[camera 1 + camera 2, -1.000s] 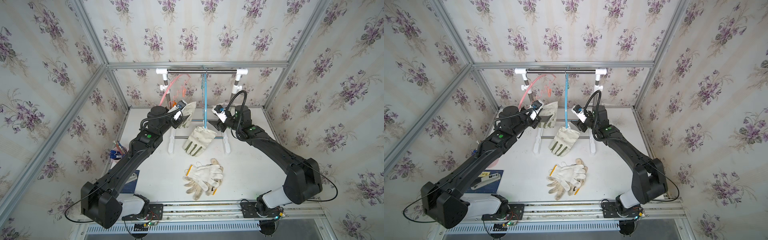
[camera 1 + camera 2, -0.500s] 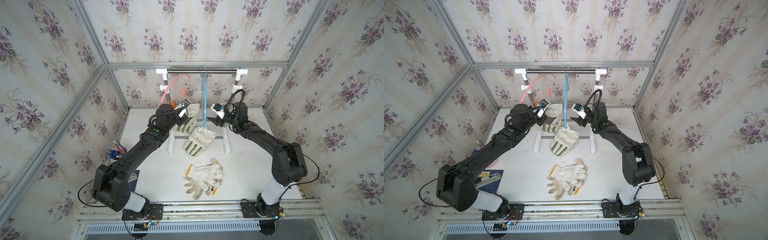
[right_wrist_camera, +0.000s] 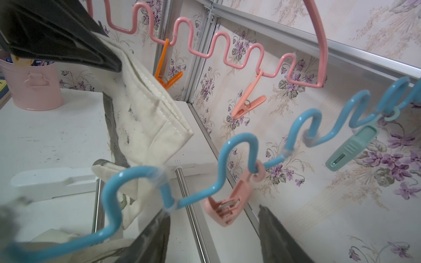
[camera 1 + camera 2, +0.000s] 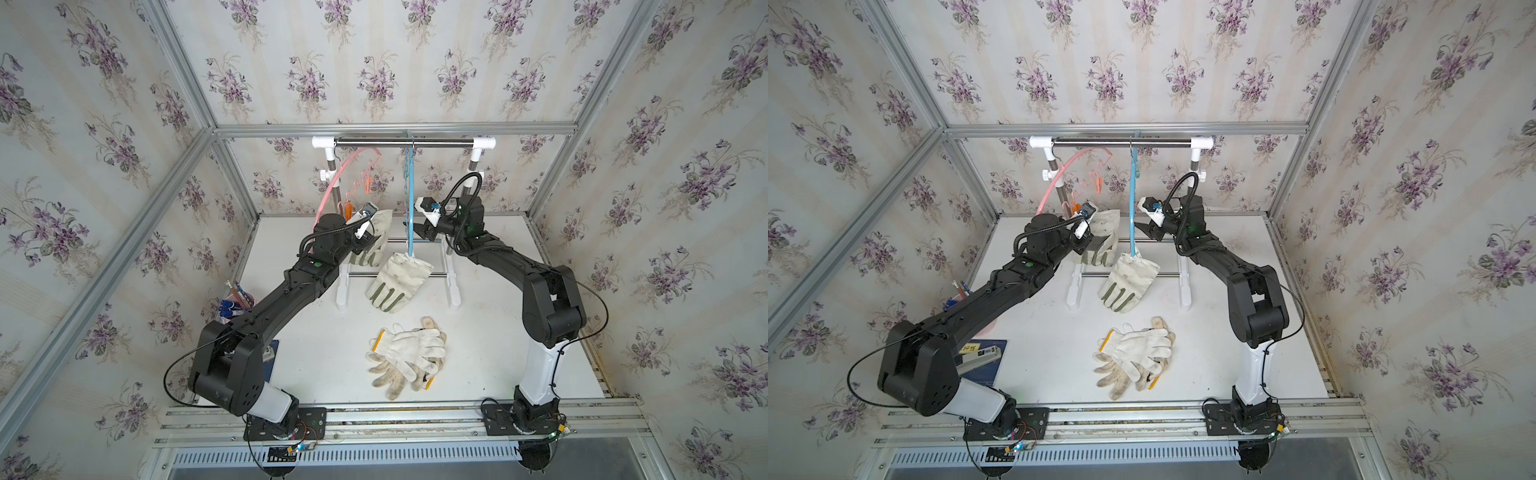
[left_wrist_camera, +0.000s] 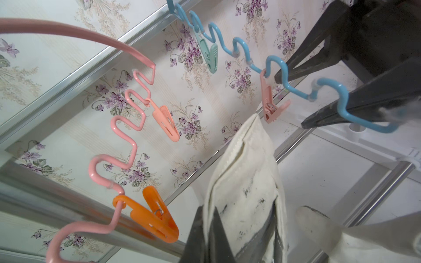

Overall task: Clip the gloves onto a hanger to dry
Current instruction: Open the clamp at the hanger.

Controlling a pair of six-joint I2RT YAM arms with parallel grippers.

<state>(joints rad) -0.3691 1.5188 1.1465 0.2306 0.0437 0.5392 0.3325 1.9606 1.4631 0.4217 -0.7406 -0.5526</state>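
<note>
Nearest, the knit gloves lay heaped on the table, so overlapped that they could not be counted. Bare tabletop lay all round the heap, which reached almost to the front edge. Farther in, a canvas glove hung cuff-up from the blue hanger, its peg hidden in both top views. The left gripper was clamped on a second canvas glove, whose fingers ran out of the left wrist view. The right gripper had its jaws wide apart, straddling the blue hanger's wavy wire beside a pink peg; contact with the wire could not be judged. Behind, the pink hanger hung close by on the rail.
</note>
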